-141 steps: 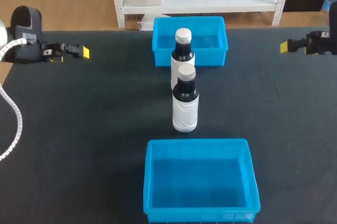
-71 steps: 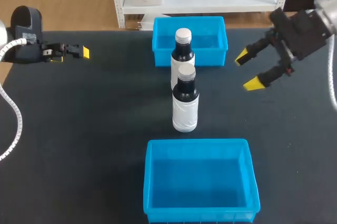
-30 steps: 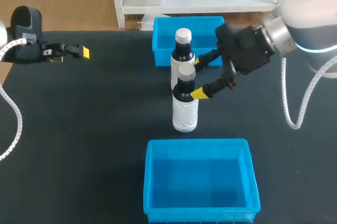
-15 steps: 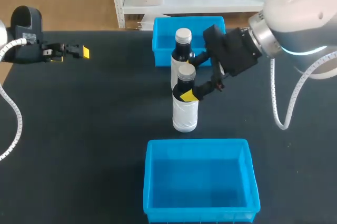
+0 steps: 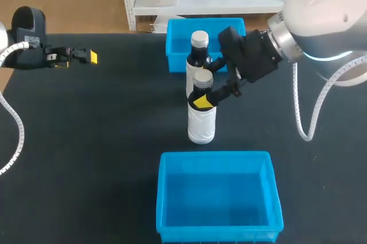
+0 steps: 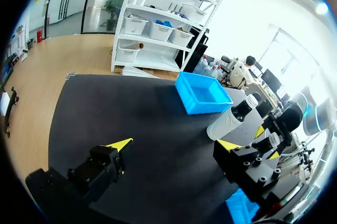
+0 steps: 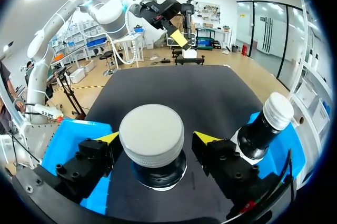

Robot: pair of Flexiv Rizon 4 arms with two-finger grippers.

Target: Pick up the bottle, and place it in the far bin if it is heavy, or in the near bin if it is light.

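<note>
Fingers (image 7: pixel 108 139) on your right gripper (image 7: pixel 156 139) stand spread either side of the neck of the upright near bottle (image 5: pixel 202 119), not yet pinching it; just close.

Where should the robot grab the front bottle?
At the dark shoulder below the cap, coming in level from the right. The front bottle stands upright with the back bottle just behind it, so the right tool should straddle it, one finger in front, one between the bottles.

Head camera is overlooking the whole table (image 5: pixel 86 141); right wrist camera is facing the front bottle (image 7: pixel 151 137) closely; left wrist camera is seeing it from afar.
</note>
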